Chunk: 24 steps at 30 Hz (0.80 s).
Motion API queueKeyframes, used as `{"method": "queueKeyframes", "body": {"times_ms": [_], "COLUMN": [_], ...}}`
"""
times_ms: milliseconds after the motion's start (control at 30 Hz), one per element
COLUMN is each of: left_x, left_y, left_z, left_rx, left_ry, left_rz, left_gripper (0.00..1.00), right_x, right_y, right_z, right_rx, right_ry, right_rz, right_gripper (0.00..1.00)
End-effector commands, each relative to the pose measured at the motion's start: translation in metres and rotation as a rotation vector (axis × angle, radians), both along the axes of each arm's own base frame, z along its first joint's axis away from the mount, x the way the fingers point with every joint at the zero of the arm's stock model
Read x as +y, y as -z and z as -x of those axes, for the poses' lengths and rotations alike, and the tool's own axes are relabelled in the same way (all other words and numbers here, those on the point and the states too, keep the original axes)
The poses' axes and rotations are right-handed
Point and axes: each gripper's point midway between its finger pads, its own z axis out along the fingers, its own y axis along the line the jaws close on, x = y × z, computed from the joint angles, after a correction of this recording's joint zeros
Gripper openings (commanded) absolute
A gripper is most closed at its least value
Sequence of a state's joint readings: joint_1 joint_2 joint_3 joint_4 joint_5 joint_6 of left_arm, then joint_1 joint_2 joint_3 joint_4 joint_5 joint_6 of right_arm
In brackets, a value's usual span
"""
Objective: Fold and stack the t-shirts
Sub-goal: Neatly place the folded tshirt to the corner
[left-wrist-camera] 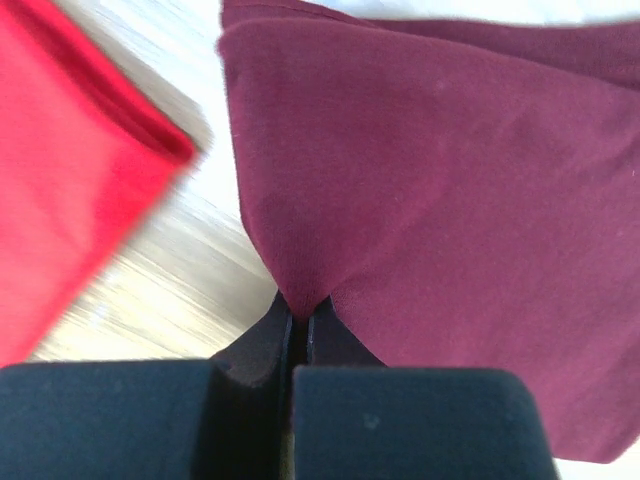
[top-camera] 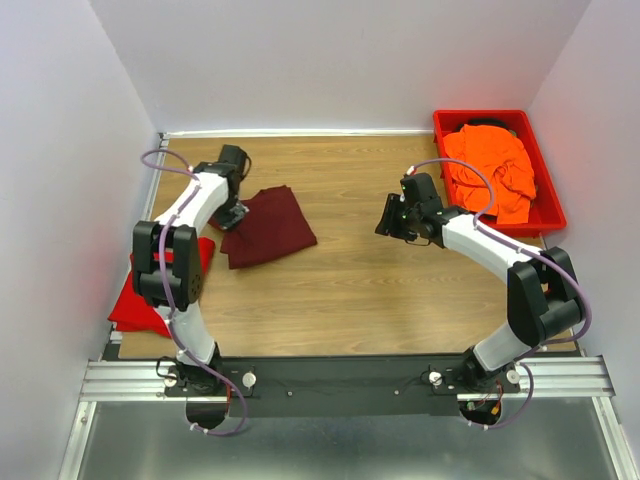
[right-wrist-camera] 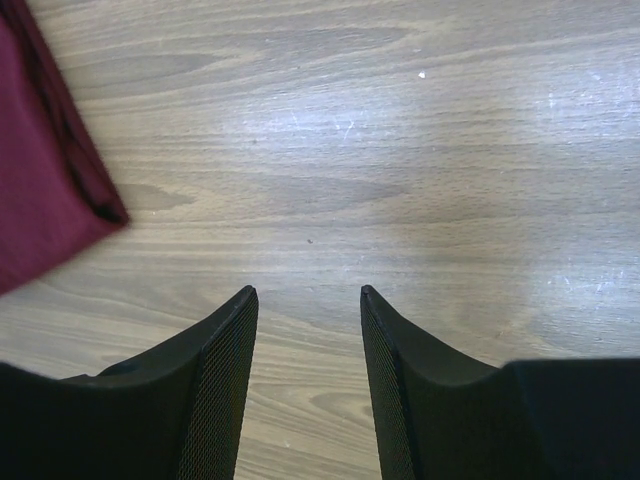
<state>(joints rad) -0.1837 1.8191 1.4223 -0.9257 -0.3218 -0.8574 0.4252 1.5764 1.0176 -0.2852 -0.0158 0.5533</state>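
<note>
Nearest the top camera runs the metal rail that carries both arm bases, at the near edge of the wooden table. Left of the maroon t-shirt, and nearer the rail, the red t-shirt lies flat at the table's left edge, partly hidden under the left arm; in the left wrist view its corner sits close to the maroon cloth with a strip of bare wood between them. The left gripper is at the maroon t-shirt's left edge, its jaws closed and pinching a point of that dark fabric, which shows folded layers along its far side. To the right of the maroon t-shirt, well apart from it, the right gripper hangs over bare wood with its jaws spread and nothing between them; only a corner of the maroon t-shirt shows at the left of its wrist view. Far right of the maroon t-shirt, at the table's far corner, the orange t-shirt lies crumpled inside the red bin.
</note>
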Motion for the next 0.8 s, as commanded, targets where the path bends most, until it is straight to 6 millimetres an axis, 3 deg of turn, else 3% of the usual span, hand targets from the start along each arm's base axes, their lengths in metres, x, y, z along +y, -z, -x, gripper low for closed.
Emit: {"method": "queueKeyframes", "body": {"times_ms": [0, 100, 267, 433, 767], "left_x": [0.037, 0.053, 0.079, 0.102, 0.134], "left_y": [-0.017, -0.029, -0.045, -0.054, -0.074], "left_z": [-0.015, -0.034, -0.045, -0.037, 0.005], "left_rx": [-0.046, -0.083, -0.090, -0.089, -0.108], "left_ry": [-0.117, -0.169, -0.254, -0.320, -0.397], "left_rz": [0.003, 0.015, -0.011, -0.021, -0.063], "left_gripper": [0.00, 0.00, 0.00, 0.00, 0.00], "right_x": [0.005, 0.006, 0.007, 0.006, 0.010], "right_y": [-0.004, -0.003, -0.004, -0.002, 0.002], "right_z": [0.002, 0.001, 0.001, 0.001, 0.003], "right_rx": [0.004, 0.008, 0.005, 0.010, 0.026], "right_ry": [-0.013, -0.016, -0.020, -0.020, -0.036], "right_rz": [-0.035, -0.036, -0.035, -0.033, -0.046], "right_gripper": [0.52, 0.52, 0.52, 0.52, 0.52]}}
